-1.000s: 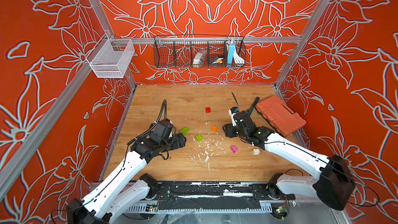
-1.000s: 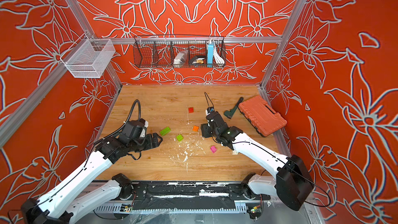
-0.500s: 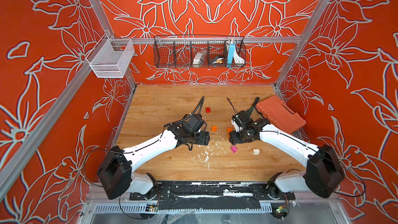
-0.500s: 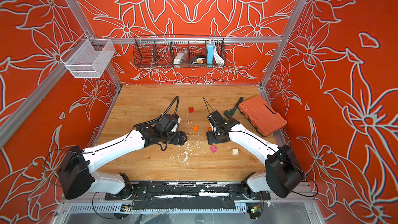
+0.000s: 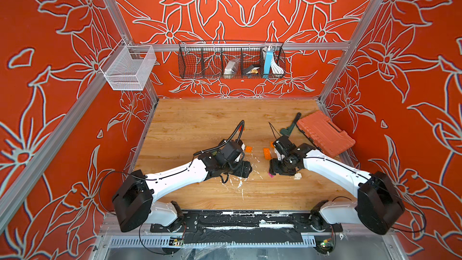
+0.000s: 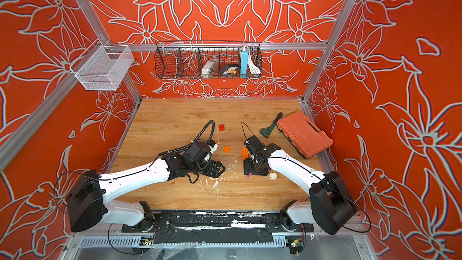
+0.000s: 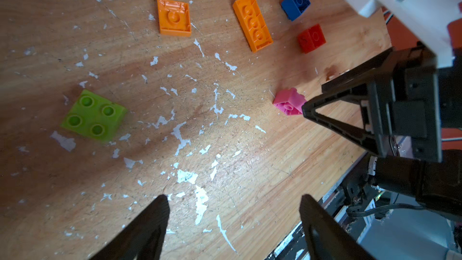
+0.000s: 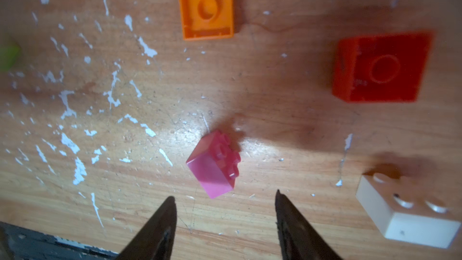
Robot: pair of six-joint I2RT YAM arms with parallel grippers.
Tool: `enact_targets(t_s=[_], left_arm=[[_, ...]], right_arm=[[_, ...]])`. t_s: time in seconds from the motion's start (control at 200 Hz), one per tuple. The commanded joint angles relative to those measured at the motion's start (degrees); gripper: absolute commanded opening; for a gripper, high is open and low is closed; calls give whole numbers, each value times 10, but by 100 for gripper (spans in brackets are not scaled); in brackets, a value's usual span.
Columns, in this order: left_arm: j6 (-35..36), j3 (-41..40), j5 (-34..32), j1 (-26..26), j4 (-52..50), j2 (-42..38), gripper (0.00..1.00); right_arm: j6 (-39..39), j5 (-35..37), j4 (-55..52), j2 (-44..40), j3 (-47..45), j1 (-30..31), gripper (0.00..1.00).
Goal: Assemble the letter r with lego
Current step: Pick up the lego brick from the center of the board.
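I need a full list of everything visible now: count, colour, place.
table: one, wood, with white flecks
orange bricks: three, table middle
red bricks: two, one by the blue, one farther back
blue brick: one, between orange and red
green bricks: two, left of the flecks, the longer one mostly hidden by the left arm
pink brick: one, middle front
white brick: one, right of the pink
case: one, orange-red, right edge
wrench: one, dark green, beside the case
baskets: two, black and white, walls
left gripper: black, open, empty
right gripper: black, open, by the pink brick

Pink brick [image 8: 212, 165] (orange floral walls [image 5: 237, 8])
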Motion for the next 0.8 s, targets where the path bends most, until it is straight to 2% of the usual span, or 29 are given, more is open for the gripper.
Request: enact_targets(t_s=[0.0, 0.085, 0.26, 0.405, 0.59, 0.796], left_arm=[[55, 27, -47, -26, -25, 3, 84], [104, 62, -77, -56, -38, 35, 84], [177, 144, -45, -88, -30, 138, 83], [227, 209, -56, -126, -30, 223, 80], [251, 253, -57, -133, -23, 288, 80], [263, 279, -65, -133, -27, 337, 78]], right_arm=[[117, 41, 4, -75, -25, -19, 68], [123, -8, 17, -125, -54, -88, 67], [56, -132, -11, -160, -64, -250, 66], [26, -218, -25, -182, -73, -357, 66], [-8, -255, -56, -197, -70, -422, 66], [-11, -264, -58, -203, -77, -431, 66]])
